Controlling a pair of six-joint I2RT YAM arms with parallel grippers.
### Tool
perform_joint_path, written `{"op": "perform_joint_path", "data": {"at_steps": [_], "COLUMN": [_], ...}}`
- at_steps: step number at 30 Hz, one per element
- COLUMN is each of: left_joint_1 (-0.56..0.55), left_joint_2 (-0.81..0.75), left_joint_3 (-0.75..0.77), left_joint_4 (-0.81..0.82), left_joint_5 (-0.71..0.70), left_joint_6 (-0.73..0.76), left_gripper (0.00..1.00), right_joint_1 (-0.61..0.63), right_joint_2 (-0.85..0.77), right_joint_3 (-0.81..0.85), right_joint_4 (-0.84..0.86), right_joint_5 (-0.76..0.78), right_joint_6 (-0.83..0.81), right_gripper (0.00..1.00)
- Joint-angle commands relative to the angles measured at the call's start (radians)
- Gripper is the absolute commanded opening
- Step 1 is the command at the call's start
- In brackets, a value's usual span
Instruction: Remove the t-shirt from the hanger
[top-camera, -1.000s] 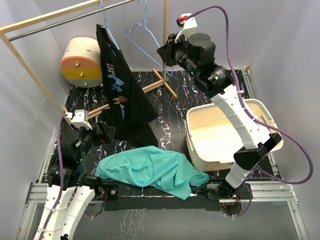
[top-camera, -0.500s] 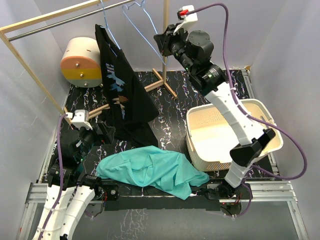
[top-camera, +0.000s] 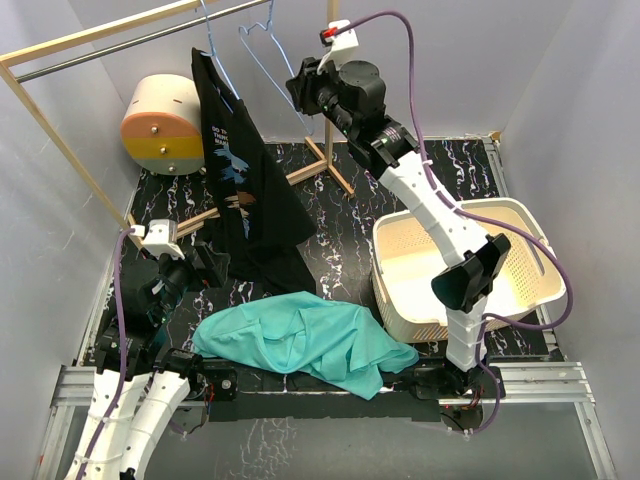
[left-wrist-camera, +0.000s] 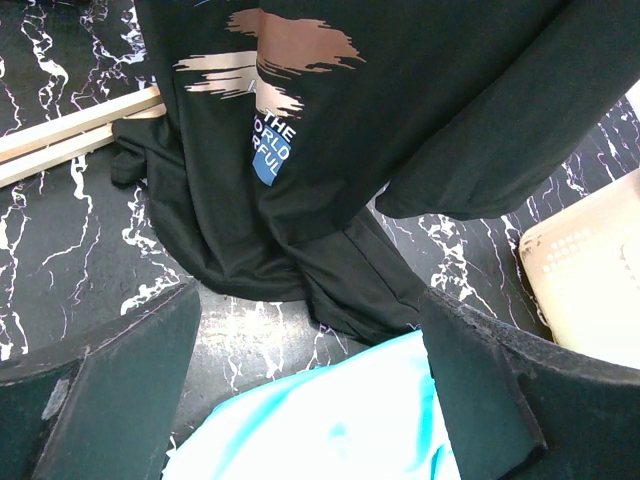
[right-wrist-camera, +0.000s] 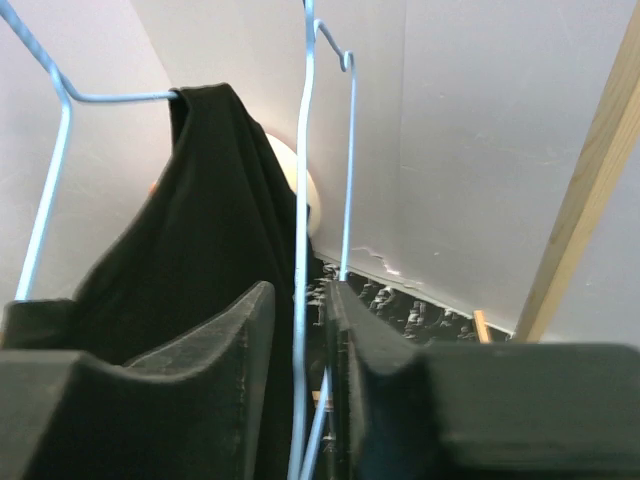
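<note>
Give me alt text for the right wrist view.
The right gripper has a bare hanger of blue wire between its jaws. To the left, a black t-shirt hangs on a second hanger. A wooden post stands at right against a white wall.

Two hangers (right-wrist-camera: 302, 230), two t-shirts (top-camera: 245, 200), one basket (top-camera: 420, 245)
</note>
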Motion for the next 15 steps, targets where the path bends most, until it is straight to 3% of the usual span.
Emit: {"op": "perform_joint_path", "data": {"at_steps": [1,3,4,9,15], "left_joint_1": [-0.005,-0.004,-0.004,-0.004,-0.003], "left_joint_2": [-0.007,-0.007,-0.007,-0.007,-0.011], "left_joint_3": [-0.004,-0.005,-0.004,-0.007,-0.006], "left_joint_4": [-0.001,-0.001,-0.001,0.001,-0.001], "left_joint_5": [-0.017,-0.018,-0.018,-0.016,-0.02], "left_joint_6": [-0.004,-0.004,-0.004,-0.004,-0.005], "left_gripper": [0.89,0.88,0.88,0.89,0.89], "right_joint_1": [-0.002,-0.002,-0.003,-0.002,0.009], "right_joint_2": [-0.038,-0.09,-0.137,-0.368,-0.648], "right_joint_3": [0.047,-0.027,-0.074,-0.346,-0.71], "right_joint_4": [0.019,0.019,0.025,0.018,-0.067], "right_joint_5": [-0.016,-0.022,-0.028,-0.121,-0.328], "right_joint_6": [-0.003,-0.003,-0.005,0.0,0.022], "right_gripper": [0.44,0.73,0.8,0.81,0.7]}}
